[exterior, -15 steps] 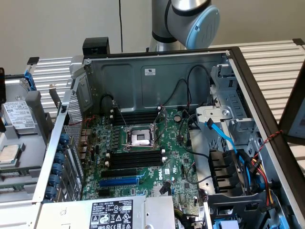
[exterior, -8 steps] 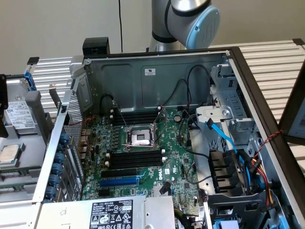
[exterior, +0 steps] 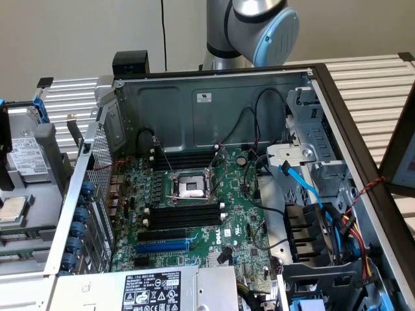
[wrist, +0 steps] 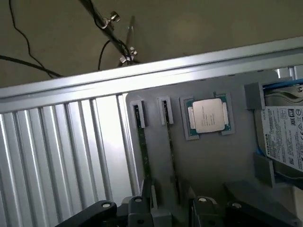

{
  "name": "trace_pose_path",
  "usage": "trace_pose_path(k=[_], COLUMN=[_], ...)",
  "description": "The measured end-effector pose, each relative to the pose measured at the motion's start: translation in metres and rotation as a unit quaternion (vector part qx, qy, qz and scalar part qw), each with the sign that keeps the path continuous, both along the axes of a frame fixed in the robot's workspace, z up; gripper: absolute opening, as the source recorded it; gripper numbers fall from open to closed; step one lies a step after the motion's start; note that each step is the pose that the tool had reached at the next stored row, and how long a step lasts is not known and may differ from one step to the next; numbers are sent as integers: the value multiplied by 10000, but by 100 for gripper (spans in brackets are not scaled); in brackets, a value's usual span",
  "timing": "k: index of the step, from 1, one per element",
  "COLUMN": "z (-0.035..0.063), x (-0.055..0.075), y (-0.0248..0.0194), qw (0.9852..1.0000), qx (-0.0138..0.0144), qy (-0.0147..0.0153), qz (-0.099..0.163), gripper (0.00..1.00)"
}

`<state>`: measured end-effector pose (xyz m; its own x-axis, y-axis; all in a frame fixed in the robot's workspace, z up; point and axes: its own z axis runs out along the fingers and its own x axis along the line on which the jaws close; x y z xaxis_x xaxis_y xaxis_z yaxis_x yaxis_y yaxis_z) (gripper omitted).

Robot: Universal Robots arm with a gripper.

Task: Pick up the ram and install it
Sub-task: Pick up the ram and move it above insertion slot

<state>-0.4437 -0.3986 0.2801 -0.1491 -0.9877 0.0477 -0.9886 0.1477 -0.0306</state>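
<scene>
Ram count: two are showing in the wrist view, a first ram stick [wrist: 141,142] and a second ram stick [wrist: 169,142]. Both are standing on edge in narrow holders of the grey tray [wrist: 213,165], side by side but apart.
Other tray parts: one loose processor [wrist: 208,116] is lying just beside the second stick's holder, and one hard drive [wrist: 284,137] is sitting further along.
Board: one motherboard [exterior: 240,227] is lying in the open case [exterior: 259,103], with one processor socket [exterior: 192,188] between two banks of black slots and one blue slot [exterior: 162,246]. The black slots cannot be counted.
Arm: one arm [exterior: 259,26]. Its grey and blue joint is standing behind the case's back wall, and the wrist is looking down onto the tray.
Claw: the gripper [wrist: 171,203] is hanging over the sticks' near ends with its jaws spread and nothing in them. The second stick is running in between them, and whether they are touching it cannot be told.
</scene>
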Motion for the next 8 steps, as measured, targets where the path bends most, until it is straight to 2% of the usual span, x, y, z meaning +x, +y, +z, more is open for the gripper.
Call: trace_pose_path(k=[6,8], z=[-63,-89], x=[-1,-1], y=[-2,-36], qw=[9988,9986], qx=[0,-1], qy=[-6,-5], qz=[480,520], gripper=[38,38])
